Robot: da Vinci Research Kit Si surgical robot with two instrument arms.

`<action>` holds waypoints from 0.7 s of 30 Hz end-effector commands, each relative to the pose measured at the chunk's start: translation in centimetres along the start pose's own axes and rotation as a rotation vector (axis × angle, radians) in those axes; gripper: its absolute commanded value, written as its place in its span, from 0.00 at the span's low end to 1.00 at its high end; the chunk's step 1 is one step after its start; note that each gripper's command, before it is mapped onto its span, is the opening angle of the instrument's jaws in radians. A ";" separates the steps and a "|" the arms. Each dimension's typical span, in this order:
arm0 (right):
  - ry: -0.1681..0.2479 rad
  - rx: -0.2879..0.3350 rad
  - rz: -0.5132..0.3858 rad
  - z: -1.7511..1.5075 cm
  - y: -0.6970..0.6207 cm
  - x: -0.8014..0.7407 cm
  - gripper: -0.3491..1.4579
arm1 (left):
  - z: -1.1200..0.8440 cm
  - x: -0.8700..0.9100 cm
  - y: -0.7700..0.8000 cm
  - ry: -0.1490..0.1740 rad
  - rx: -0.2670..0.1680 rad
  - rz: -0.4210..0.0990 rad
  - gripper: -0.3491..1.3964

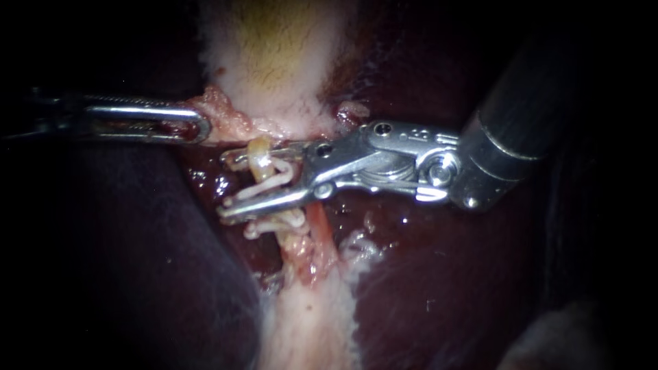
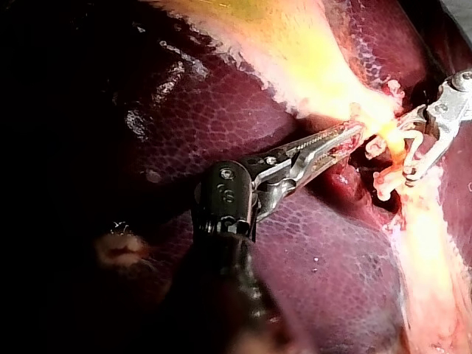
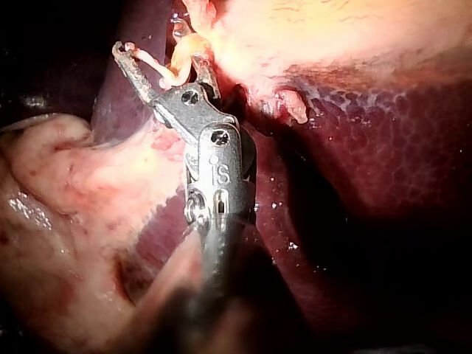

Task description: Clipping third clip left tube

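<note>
The left tube (image 1: 260, 152) is pale yellow and runs down from the gallbladder (image 1: 274, 48). My right instrument (image 1: 226, 185) straddles it from the right. Its jaws stand apart with an open white clip (image 1: 271, 181) seated between them, touching both. In the right wrist view the same clip (image 3: 166, 72) curves between the jaws of my right instrument (image 3: 158, 59). Another white clip (image 1: 274, 225) sits on the tube just below. My left instrument (image 1: 199, 129) is shut on pale tissue at the gallbladder's neck, also seen as my left instrument (image 2: 352, 133) in its wrist view.
A reddish right tube (image 1: 319, 229) runs beside the left one. Dark red liver (image 1: 445, 274) surrounds the field, and pale fatty tissue (image 1: 308, 329) continues below the tubes. The right instrument's thick shaft (image 1: 521, 123) fills the upper right.
</note>
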 end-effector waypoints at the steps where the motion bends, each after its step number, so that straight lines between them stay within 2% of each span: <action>1: 0.000 -0.003 0.009 0.00 0.00 -0.01 0.42 | 0.00 0.00 0.00 0.000 0.000 0.000 0.00; 13: 0.003 -0.010 0.056 -0.06 0.02 -0.03 0.29 | 0.00 -0.01 -0.01 0.000 0.000 0.000 0.00; 18: 0.004 -0.015 0.073 -0.11 0.03 -0.05 0.16 | 0.00 -0.01 -0.01 0.000 0.000 0.000 0.00; 21: 0.006 -0.012 0.120 -0.15 0.04 -0.06 0.00 | 0.00 -0.01 -0.01 0.000 0.000 0.000 0.00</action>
